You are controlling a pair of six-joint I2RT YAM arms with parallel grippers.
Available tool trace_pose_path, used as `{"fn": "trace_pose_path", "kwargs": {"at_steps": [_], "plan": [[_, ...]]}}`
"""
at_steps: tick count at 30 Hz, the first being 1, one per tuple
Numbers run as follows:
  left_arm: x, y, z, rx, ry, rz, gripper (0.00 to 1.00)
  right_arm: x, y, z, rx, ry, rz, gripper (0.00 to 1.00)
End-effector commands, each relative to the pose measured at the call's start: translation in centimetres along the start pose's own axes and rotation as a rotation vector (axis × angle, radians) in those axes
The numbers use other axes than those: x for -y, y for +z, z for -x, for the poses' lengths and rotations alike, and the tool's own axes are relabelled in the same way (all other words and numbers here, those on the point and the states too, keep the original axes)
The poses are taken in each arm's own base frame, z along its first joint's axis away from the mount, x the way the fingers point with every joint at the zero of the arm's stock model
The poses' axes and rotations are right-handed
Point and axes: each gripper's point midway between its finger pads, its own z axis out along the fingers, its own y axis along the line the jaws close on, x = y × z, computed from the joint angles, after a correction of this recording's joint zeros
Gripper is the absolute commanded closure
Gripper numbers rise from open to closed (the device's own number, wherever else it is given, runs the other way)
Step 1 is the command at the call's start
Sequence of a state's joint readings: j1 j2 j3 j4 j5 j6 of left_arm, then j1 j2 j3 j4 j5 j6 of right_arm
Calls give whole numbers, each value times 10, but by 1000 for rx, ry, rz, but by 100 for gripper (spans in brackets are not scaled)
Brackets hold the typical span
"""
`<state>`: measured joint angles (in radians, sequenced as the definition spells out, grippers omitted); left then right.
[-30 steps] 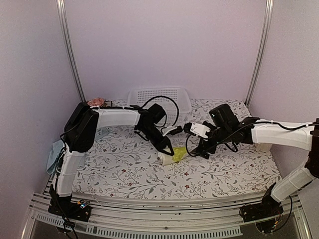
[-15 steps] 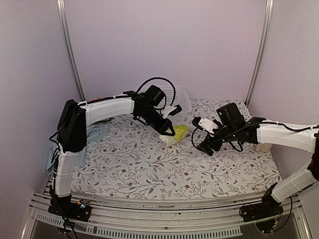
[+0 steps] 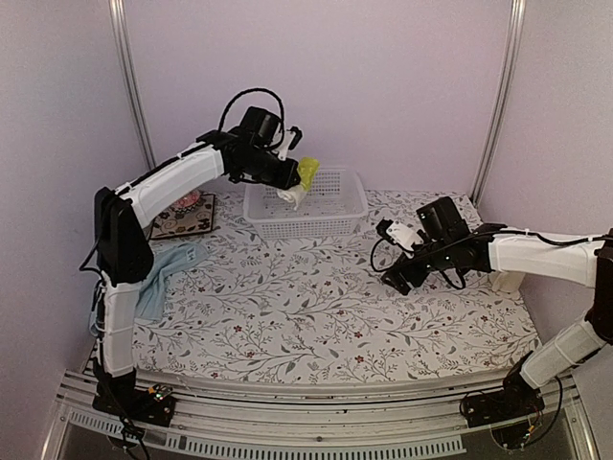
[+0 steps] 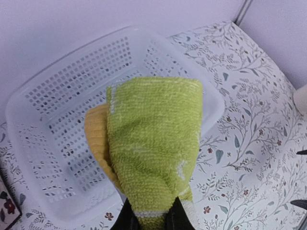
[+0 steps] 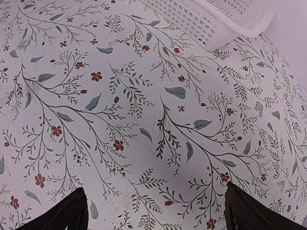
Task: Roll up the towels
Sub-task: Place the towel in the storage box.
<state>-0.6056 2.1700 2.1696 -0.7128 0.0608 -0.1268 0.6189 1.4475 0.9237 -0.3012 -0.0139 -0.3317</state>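
The left gripper [image 4: 152, 218] is clamped on the yellow-green towel [image 4: 153, 139]. It seems soft and light, so pinch across the roll. The right gripper [image 5: 156, 211] is apart.

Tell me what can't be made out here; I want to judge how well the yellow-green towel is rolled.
Left wrist: left gripper cut off by the bottom edge and covered by the yellow-green terry towel; its pinch is unseen.
Left wrist: orange-yellow patch behind that towel, unidentifiable.
Top: pale blue cloth towel partly hidden by the left arm.
Top: white perforated plastic basket, partly hidden by the yellow-green towel.
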Motion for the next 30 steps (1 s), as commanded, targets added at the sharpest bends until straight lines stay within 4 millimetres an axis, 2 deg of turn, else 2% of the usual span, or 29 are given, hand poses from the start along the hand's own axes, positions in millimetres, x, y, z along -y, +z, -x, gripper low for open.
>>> {"fn": "trace_pose_path", "kwargs": {"at_steps": [1,5,7,12,16,20,27,30], "plan": [[-68,3,21,49,-91,215,100,13,-7,8,23,46,-41,1],[-107,20,19,42,-89,361,100,10,-4,3,3,70,-27,1],[-116,30,15,37,-86,399,100,8,-2,-1,-9,83,-19,1],[-127,57,0,29,-88,478,100,7,2,-16,-49,102,-31,1],[-142,75,-17,7,-92,560,100,8,3,-15,-50,109,-36,1],[-155,83,-24,10,-56,644,100,5,8,-17,-59,113,-15,1],[-162,99,-38,-18,19,716,100,3,17,-24,-84,110,-12,1],[-157,105,-43,-27,57,740,100,3,20,-27,-96,108,-10,1]]}}
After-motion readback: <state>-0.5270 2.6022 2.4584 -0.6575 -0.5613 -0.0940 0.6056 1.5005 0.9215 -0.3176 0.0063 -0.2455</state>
